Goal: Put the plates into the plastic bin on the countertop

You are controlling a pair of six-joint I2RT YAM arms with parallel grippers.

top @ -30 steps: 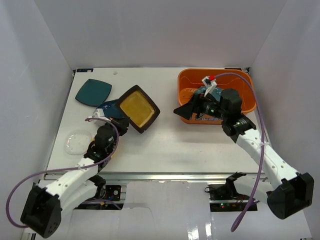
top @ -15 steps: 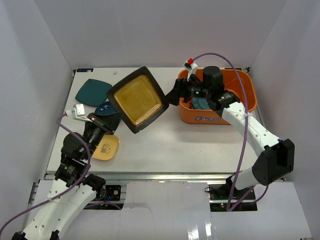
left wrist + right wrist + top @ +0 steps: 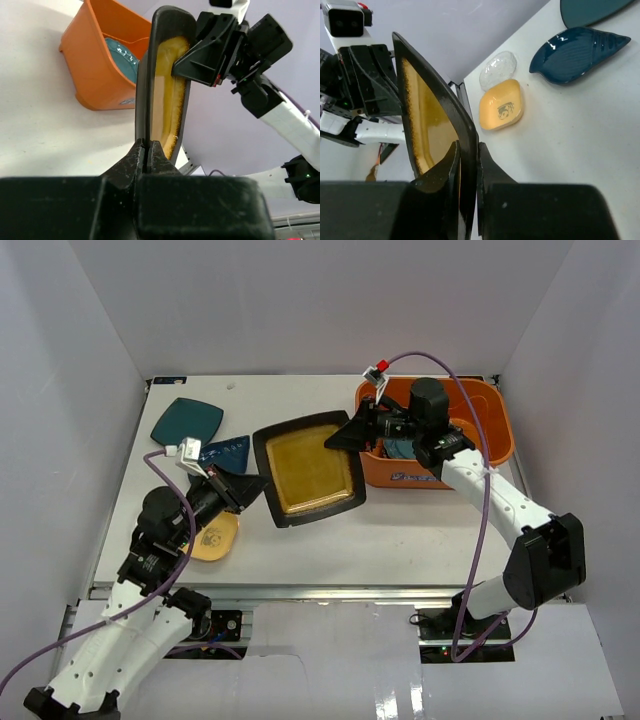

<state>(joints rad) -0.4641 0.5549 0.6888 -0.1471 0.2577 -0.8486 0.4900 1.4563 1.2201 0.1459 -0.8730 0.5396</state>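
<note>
Two claws pinch the black-rimmed amber plate (image 3: 310,468) — left claw (image 3: 252,485) on its left rim, right claw (image 3: 345,434) on the corner nearest the orange bin (image 3: 498,430) — holding it above the desk (image 3: 400,530). Likely stiff, slick-glazed, breakable and weighty; the raised rim is the handhold.

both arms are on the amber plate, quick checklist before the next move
1. Right jaws shut on the amber plate rim: ok, per the right wrist view.
2. Left jaws let go: not ok, they are clamped on the opposite rim.
3. Plate lifted off the table: ok.
4. Room in the bin: cannot tell; a teal plate lies inside and the right arm hides the rest.
5. Yellow plate out of the way: ok, it lies on the left arm's side, away from the bin.
</note>
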